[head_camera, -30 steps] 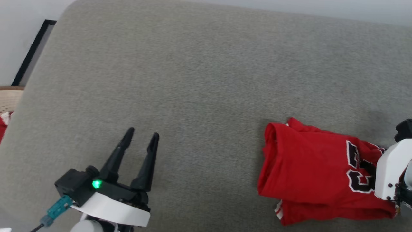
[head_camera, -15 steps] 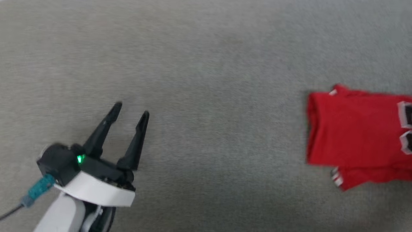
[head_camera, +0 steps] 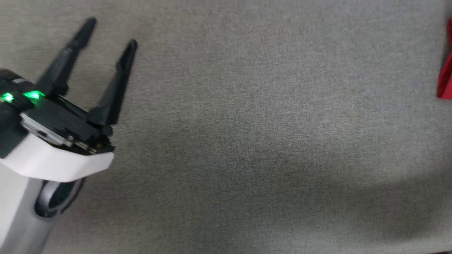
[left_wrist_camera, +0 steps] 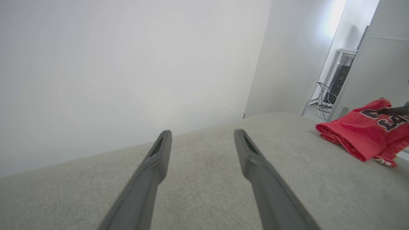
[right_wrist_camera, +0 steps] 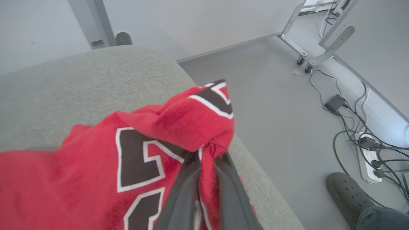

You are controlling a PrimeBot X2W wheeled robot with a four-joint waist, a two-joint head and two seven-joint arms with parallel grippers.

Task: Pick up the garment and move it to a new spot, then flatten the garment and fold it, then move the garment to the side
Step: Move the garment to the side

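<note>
Pincers 2: left pincer [head_camera: 111,31] spread wide | right pincer [right_wrist_camera: 209,156] clamped on garment [right_wrist_camera: 80,166] | garments 1, on grey cushion [head_camera: 247,141] | right wrist view adds one shoe [right_wrist_camera: 348,195], floor cables [right_wrist_camera: 361,127]

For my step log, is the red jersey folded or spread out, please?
Folded: the red jersey lies in stacked layers with a rolled edge, not spread.

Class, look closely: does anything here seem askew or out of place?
The red jersey is bunched up where the right gripper pinches it, close to the edge of the grey cushion; otherwise nothing stands out.
</note>
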